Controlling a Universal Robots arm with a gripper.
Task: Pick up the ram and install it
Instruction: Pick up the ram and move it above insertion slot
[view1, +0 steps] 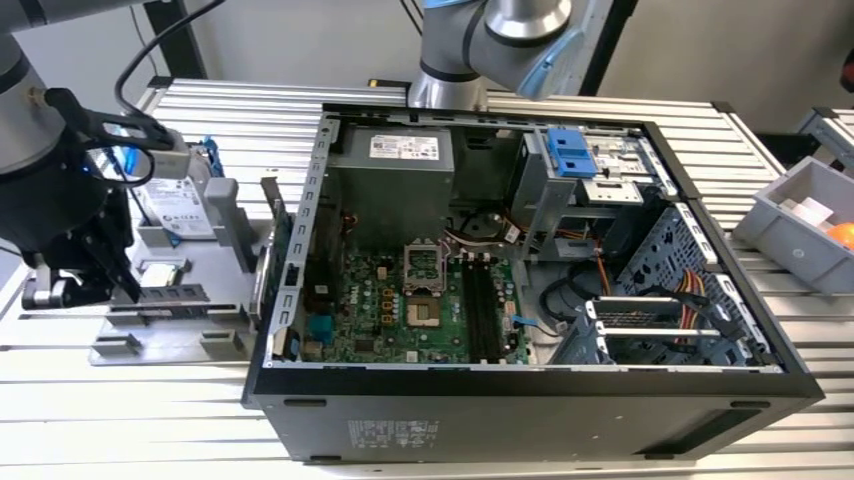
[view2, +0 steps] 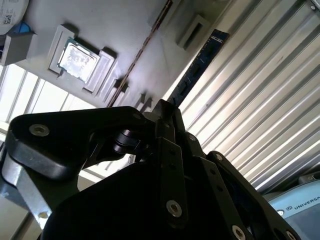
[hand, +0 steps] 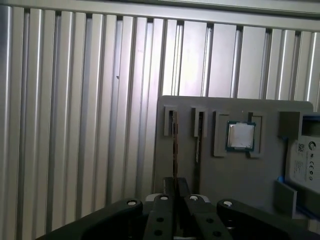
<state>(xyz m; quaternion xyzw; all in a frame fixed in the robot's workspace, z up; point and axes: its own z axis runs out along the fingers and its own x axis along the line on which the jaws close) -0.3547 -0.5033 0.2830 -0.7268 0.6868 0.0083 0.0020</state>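
Exterior view: hanging the gripper (view1: 127, 285) low at the grey holder (view1: 120, 345), on the holder's side away from the computer case (view1: 534, 400). Finding the ram (view1: 174, 293) held in the gripper, lifted above the holder and not yet in the case.

Second wrist view: looking past the gripper (view2: 162, 112) along the holder (view2: 125, 30), with another ram (view2: 145, 47) stick showing as a thin line in its slot and the CPU chip (view2: 76, 55) seated in the holder nearby.

First wrist view: holding the ram in the gripper (hand: 175, 200), edge-on and out of its holder slot, a little apart from the CPU chip (hand: 241, 136). Gripping the stick, not merely poised over it.

Judging the pick-up step to be in hand, with installing untouched. Calling for a square, even hold on the thin edge and a steady carry clear of the holder's slot walls.
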